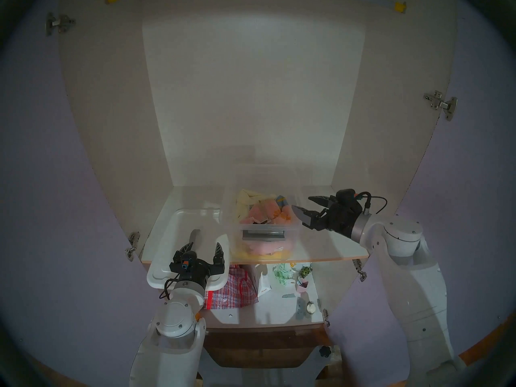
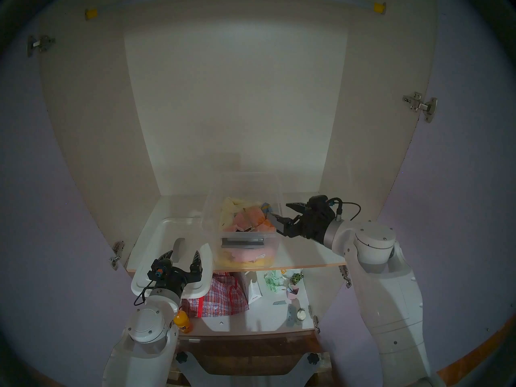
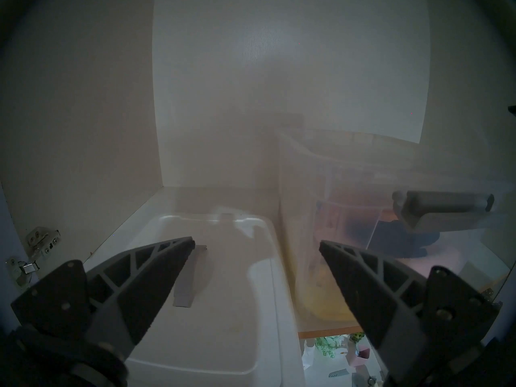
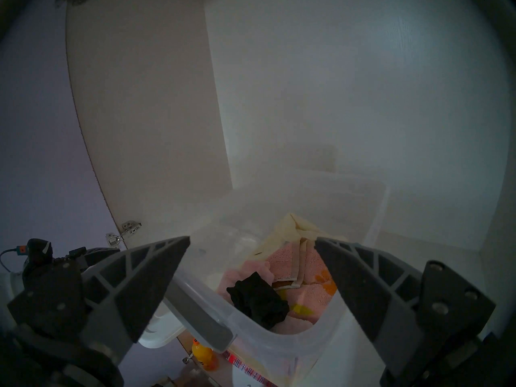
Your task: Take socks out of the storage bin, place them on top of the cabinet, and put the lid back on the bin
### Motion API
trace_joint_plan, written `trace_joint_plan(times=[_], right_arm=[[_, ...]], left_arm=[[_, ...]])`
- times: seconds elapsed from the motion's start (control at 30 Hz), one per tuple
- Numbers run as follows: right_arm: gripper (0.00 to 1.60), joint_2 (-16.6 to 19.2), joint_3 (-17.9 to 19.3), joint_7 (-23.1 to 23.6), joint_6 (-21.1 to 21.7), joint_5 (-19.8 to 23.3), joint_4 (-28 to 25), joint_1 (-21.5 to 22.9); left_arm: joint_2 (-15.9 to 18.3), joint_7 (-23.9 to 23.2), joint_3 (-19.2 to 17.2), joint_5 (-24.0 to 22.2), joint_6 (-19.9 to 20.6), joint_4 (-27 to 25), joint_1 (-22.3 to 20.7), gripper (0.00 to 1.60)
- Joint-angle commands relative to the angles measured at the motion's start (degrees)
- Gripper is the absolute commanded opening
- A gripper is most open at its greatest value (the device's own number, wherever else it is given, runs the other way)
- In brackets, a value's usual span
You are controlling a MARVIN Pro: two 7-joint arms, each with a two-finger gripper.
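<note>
Socks (image 4: 258, 301), a small black bundle, are lying on the pink and yellow pastel cloths (image 4: 304, 269) inside the storage bin (image 1: 268, 224), near its front wall, as I am watching through the right wrist camera. I am holding the right gripper (image 1: 301, 205) with its jaws spread wide and empty, hovering at the bin's right rim and pointing in over it; in its own view the socks are sitting between and below the two fingers (image 4: 156, 283). I am keeping the left gripper (image 1: 205, 245) wide apart too, gripping nothing, poised over the lid (image 1: 178, 232), which is lying flat on the cabinet (image 1: 251, 98) shelf just left of the bin, its front end overhanging the shelf edge. A red checked bag (image 1: 231, 288) is sitting on the shelf below.
</note>
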Motion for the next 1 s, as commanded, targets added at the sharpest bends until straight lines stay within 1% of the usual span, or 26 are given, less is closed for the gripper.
trace_joint_plan(times=[0.0, 0.03, 0.07, 0.1, 0.13, 0.17, 0.2, 0.23, 0.3, 0.4, 0.43, 0.47, 0.5, 0.53, 0.63, 0.7, 0.77, 0.83, 0.87, 0.9, 0.97], right_arm=[[1.60, 0.27, -2.41, 1.20, 4.29, 0.35, 3.34, 8.71], [1.60, -0.27, -2.25, 0.59, 4.49, 0.35, 2.53, 7.43], [1.60, -0.61, -3.26, 1.41, 5.91, 0.85, 4.56, 9.62], [1.60, -0.87, -3.90, 1.11, 6.57, 0.56, 5.13, 9.97], [1.60, -0.85, -5.11, 1.38, 8.02, 0.24, 7.08, 12.23], [1.60, -1.39, -5.41, 1.23, 8.45, 0.19, 7.46, 12.04], [1.60, -0.86, -7.94, 1.52, 10.20, -0.62, 11.18, 16.69], [1.60, -0.86, -7.94, 1.52, 10.20, -0.62, 11.18, 16.69], [1.60, -2.49, -7.43, 0.87, 10.36, -0.92, 10.96, 15.27], [1.60, -3.88, -9.32, 0.32, 13.24, -2.15, 15.76, 19.70], [1.60, -4.73, -8.87, -0.96, 13.30, -2.98, 15.14, 18.55], [1.60, -5.37, -9.59, -1.59, 14.54, -3.65, 17.63, 20.92], [1.60, -5.76, -9.79, -2.17, 14.31, -4.43, 18.83, 22.09], [1.60, -6.21, -9.41, -2.73, 14.69, -5.09, 18.96, 22.27], [1.60, -6.65, -10.40, -2.53, 16.16, -6.38, 23.21, 26.78], [1.60, -6.98, -10.20, -2.56, 16.30, -6.84, 23.43, 26.78], [1.60, -6.88, -11.25, -1.95, 17.12, -7.37, 26.26, 29.49], [1.60, -6.87, -11.75, -1.39, 17.66, -7.88, 27.60, 30.74], [1.60, -6.58, -12.84, -0.49, 18.07, -8.03, 29.97, 32.82], [1.60, -6.74, -12.60, -0.49, 18.01, -8.21, 29.74, 32.50], [1.60, -6.22, -14.09, 0.94, 18.37, -8.33, 32.44, 34.89]], left_arm=[[0.00, -0.16, 0.14, -0.03, -0.36, -1.33, -0.49, 1.60], [-0.01, -0.15, 0.14, -0.03, -0.36, -1.31, -0.50, 1.60], [-0.01, -0.14, 0.14, -0.03, -0.37, -1.27, -0.52, 1.60], [0.00, -0.13, 0.15, -0.03, -0.37, -1.26, -0.52, 1.60], [-0.01, -0.12, 0.15, -0.03, -0.38, -1.25, -0.53, 1.60], [-0.01, -0.11, 0.15, -0.03, -0.38, -1.23, -0.54, 1.60], [0.00, -0.10, 0.16, -0.03, -0.38, -1.23, -0.54, 1.60], [0.00, -0.10, 0.16, -0.03, -0.38, -1.23, -0.54, 1.60], [-0.01, -0.09, 0.16, -0.03, -0.39, -1.21, -0.55, 1.60], [0.00, -0.05, 0.17, -0.02, -0.39, -1.17, -0.57, 1.60], [-0.01, -0.04, 0.17, -0.02, -0.39, -1.16, -0.58, 1.60], [0.01, -0.03, 0.18, -0.03, -0.40, -1.16, -0.58, 1.60], [0.01, -0.02, 0.18, -0.03, -0.40, -1.16, -0.58, 1.60], [0.02, -0.02, 0.19, -0.03, -0.40, -1.16, -0.58, 1.60], [0.04, 0.00, 0.20, -0.04, -0.41, -1.21, -0.56, 1.60], [0.04, -0.01, 0.20, -0.05, -0.41, -1.24, -0.55, 1.60], [0.05, -0.02, 0.21, -0.06, -0.40, -1.30, -0.51, 1.60], [0.07, -0.05, 0.21, -0.08, -0.39, -1.38, -0.47, 1.60], [0.08, -0.06, 0.22, -0.09, -0.37, -1.43, -0.44, 1.60], [0.09, -0.07, 0.22, -0.09, -0.37, -1.44, -0.44, 1.60], [0.11, -0.09, 0.22, -0.12, -0.35, -1.51, -0.40, 1.60]])
